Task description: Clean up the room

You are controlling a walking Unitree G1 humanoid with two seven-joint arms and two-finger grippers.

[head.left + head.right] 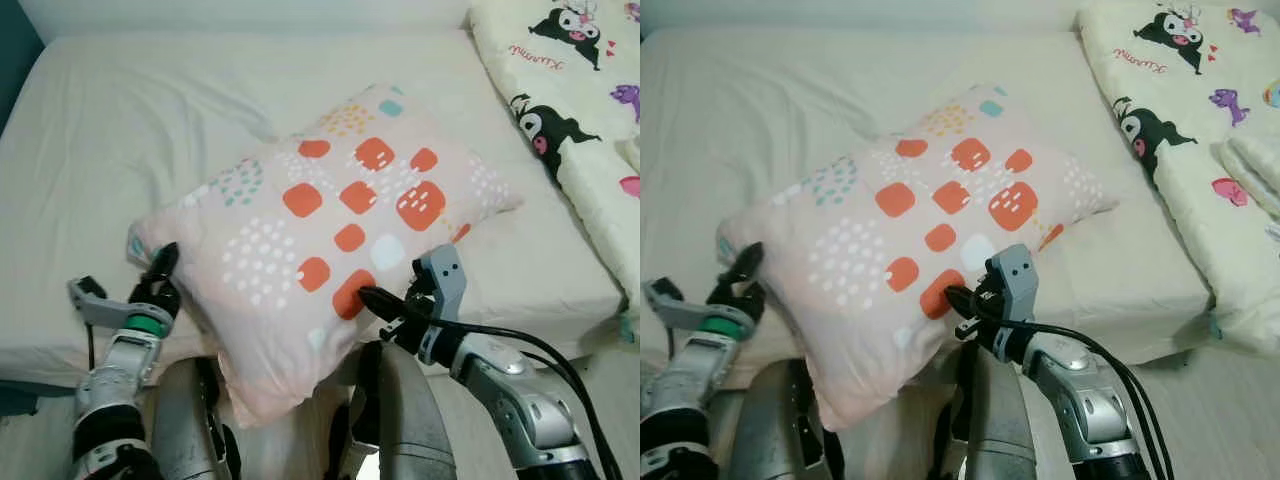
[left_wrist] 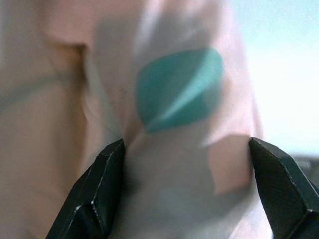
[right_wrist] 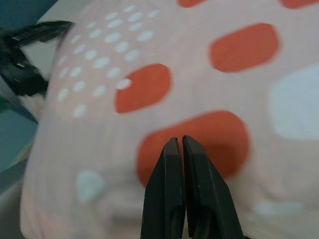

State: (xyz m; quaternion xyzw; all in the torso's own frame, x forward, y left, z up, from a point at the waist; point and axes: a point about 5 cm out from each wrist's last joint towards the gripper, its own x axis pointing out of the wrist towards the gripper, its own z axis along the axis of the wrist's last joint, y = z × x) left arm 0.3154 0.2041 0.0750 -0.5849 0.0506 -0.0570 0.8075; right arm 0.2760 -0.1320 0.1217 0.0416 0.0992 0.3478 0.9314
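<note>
A pink pillow (image 1: 330, 220) with orange squares and white dots lies slantwise on the white bed (image 1: 140, 120), its near end hanging over the front edge. My left gripper (image 1: 160, 275) is at the pillow's left corner. In the left wrist view its fingers (image 2: 107, 169) stand open with the corner fabric and a teal patch (image 2: 179, 89) between them. My right gripper (image 1: 368, 296) is shut, and its tips (image 3: 178, 142) press against an orange patch near the pillow's front right side.
A cream blanket (image 1: 570, 110) printed with cartoon figures lies along the right side of the bed. The bed's front edge runs just before my silver body (image 1: 400, 420). A strip of pale floor (image 1: 620, 370) shows at the lower right.
</note>
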